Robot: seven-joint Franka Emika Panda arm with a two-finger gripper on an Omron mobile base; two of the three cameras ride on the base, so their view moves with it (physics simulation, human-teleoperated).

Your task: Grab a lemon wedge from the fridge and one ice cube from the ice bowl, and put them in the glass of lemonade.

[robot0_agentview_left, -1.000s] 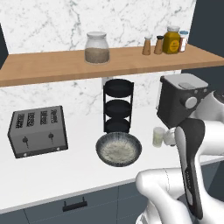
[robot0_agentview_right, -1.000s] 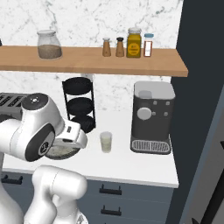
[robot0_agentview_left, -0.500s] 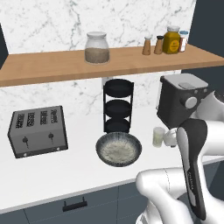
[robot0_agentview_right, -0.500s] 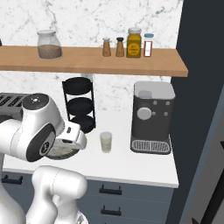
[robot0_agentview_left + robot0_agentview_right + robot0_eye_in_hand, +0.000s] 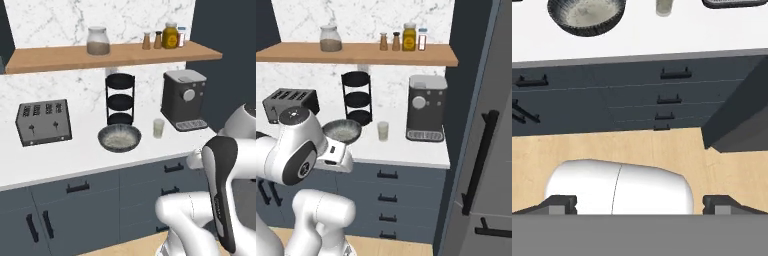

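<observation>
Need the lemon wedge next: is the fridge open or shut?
Shut: the fridge door sits flush beside the counter, its black bar handle facing out.

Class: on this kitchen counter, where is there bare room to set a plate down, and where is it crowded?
Free: the white counter in front of the toaster, running to the ice bowl; also the front strip before the coffee machine. Crowded: the middle, where the rack, bowl and glass of lemonade stand close together beside the machine.

Ice bowl (image 5: 119, 138) left of glass (image 5: 158, 128) (coffee machine (image 5: 183, 99) beyond).
</observation>
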